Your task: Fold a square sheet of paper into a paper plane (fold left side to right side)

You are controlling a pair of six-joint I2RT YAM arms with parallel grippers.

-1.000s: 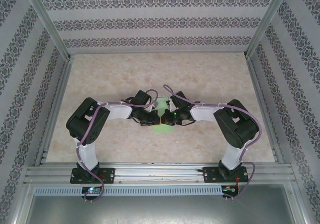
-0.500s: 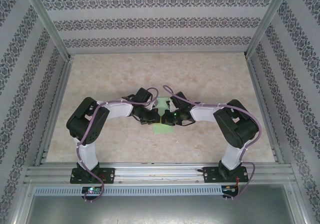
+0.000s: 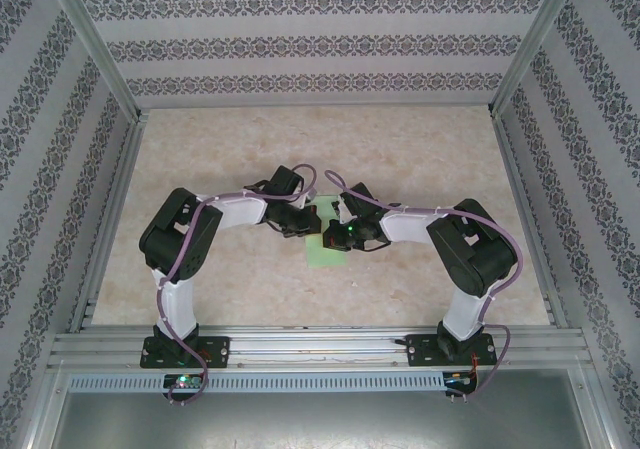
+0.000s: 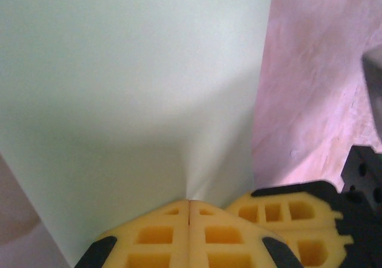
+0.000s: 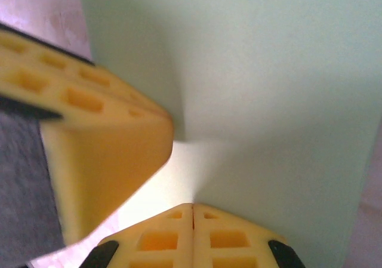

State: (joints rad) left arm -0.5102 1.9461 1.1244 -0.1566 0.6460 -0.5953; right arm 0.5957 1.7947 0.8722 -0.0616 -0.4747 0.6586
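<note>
**Both grippers pinch the green sheet at mid-table**

The sheet of paper (image 3: 322,256) lies in the middle of the table (image 3: 420,149), between the two wrists; from above, only a narrow light-green strip of it is seen, the rest is covered by the left gripper (image 3: 303,231) and the right gripper (image 3: 335,237).

In the left wrist view the yellow fingers (image 4: 161,238) are pressed together on the near edge of the sheet, which puckers there; the right wrist view shows the same, fingers (image 5: 227,241) closed on the paper edge, with one finger of the left gripper just beside them, blurred; the sheet runs out of both views, so its outline cannot be told.

Compared with one second ago, the left arm (image 3: 180,244) has shifted a little toward the far side; the right arm (image 3: 470,244) looks unchanged.
</note>
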